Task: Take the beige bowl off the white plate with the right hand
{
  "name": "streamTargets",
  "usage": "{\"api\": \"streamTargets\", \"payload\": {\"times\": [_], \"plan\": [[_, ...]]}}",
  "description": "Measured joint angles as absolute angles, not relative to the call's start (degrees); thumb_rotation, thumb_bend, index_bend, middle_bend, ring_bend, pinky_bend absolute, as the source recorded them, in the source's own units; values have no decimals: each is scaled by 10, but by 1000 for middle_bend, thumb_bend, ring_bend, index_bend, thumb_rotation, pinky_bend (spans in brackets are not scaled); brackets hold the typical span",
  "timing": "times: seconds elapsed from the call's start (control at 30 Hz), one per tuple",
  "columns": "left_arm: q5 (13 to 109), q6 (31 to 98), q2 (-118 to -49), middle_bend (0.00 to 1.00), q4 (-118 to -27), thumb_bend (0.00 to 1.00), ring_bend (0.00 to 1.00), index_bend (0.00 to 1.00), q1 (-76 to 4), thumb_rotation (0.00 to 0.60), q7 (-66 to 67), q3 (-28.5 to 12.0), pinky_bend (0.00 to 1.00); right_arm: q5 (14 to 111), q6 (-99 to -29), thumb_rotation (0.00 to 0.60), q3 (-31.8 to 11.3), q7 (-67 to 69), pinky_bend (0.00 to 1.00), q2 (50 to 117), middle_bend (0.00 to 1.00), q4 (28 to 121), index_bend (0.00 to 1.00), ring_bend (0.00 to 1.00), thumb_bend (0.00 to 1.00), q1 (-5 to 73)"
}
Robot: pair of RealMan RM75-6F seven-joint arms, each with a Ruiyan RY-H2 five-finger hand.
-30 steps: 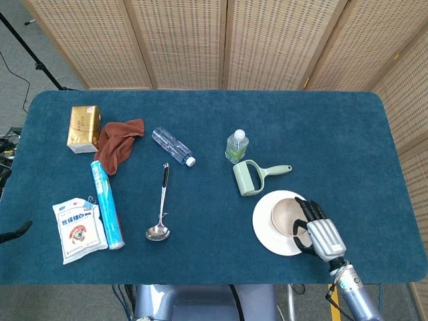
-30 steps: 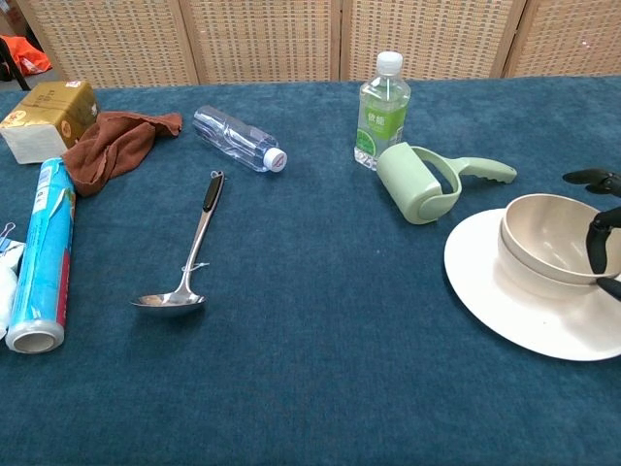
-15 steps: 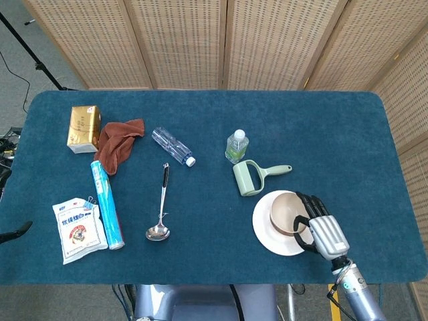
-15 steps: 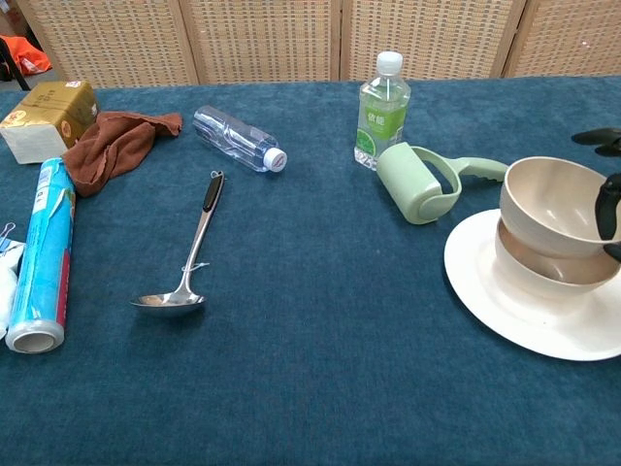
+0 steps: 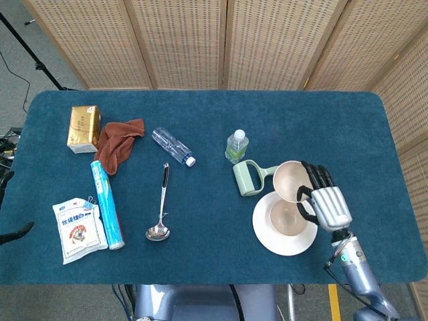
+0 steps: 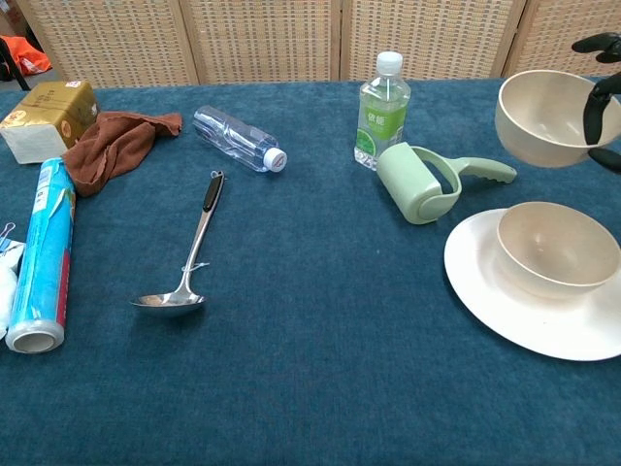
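Note:
My right hand (image 5: 326,198) (image 6: 602,92) grips a beige bowl (image 5: 291,180) (image 6: 543,118) by its right rim and holds it in the air above the white plate (image 5: 266,234) (image 6: 485,291). The lifted bowl tilts to the left. A second beige bowl (image 5: 289,218) (image 6: 557,249) still sits on the plate, directly below. In the chest view only dark fingertips of the hand show at the right edge. My left hand is just seen at the left edge of the head view.
A green lint roller (image 5: 250,176) (image 6: 422,181) lies just behind the plate, with a small green-label bottle (image 5: 235,146) (image 6: 382,109) beyond it. A ladle (image 5: 160,207), clear bottle (image 5: 172,146), brown cloth (image 5: 119,142), blue roll (image 5: 107,204), box (image 5: 83,128) and packet (image 5: 79,229) lie to the left.
The right hand has raised the upper beige bowl clear of the lower bowl and the plate, moving it up and slightly away from me. The lower bowl stayed put.

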State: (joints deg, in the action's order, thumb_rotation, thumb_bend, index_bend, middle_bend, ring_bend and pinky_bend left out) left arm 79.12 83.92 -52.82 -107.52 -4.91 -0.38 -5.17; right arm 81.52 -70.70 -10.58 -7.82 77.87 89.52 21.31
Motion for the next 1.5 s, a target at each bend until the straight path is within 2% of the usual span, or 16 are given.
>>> {"api": "streamTargets", "payload": {"times": [0.3,0.53,0.63,0.7,0.73,0.8,1.0,1.17,1.3,1.4,1.5], "plan": [[777,834,-536,0,-1078,155,0,0,-54,600,20,-54,0,699,-606,600,-146,-113,0,841,0,733,656,0,555,280],[766,831,-542,0,-1080,155,0,0,-57,600,34,-57,0,676,-562,600,-146,-100,0,879,0,633,651,0,521,305],[763,831,-545,0,-1080,155,0,0,-58,600,44,-58,0,677,-552,600,-142,-80,0,886,0,609,462,0,416,309],[763,832,-549,0,-1082,155,0,0,-58,600,53,-57,0,678,-544,600,-139,-65,0,887,0,597,282,0,303,311],[763,833,-551,0,-1083,155,0,0,-58,600,56,-57,0,678,-541,600,-138,-60,0,887,0,594,240,0,265,311],[764,835,-552,0,-1085,155,0,0,-58,600,58,-56,0,679,-540,600,-138,-59,0,881,0,599,188,0,208,311],[765,831,-549,0,-1085,155,0,0,-57,600,56,-53,0,687,-562,600,-135,-66,0,845,0,660,185,0,230,303],[771,835,-548,0,-1084,155,0,0,-54,600,53,-49,0,715,-615,600,-125,-70,0,785,0,752,185,0,225,276],[775,842,-552,0,-1081,155,0,0,-49,600,62,-45,0,758,-682,600,-100,-72,0,716,0,821,127,0,12,230],[779,852,-562,0,-1077,155,0,0,-43,600,84,-40,0,790,-725,600,-68,-71,0,686,0,833,52,0,0,190],[789,869,-578,0,-1072,156,0,0,-34,600,104,-32,0,810,-757,600,-45,-53,0,675,0,833,34,0,0,160]]}}
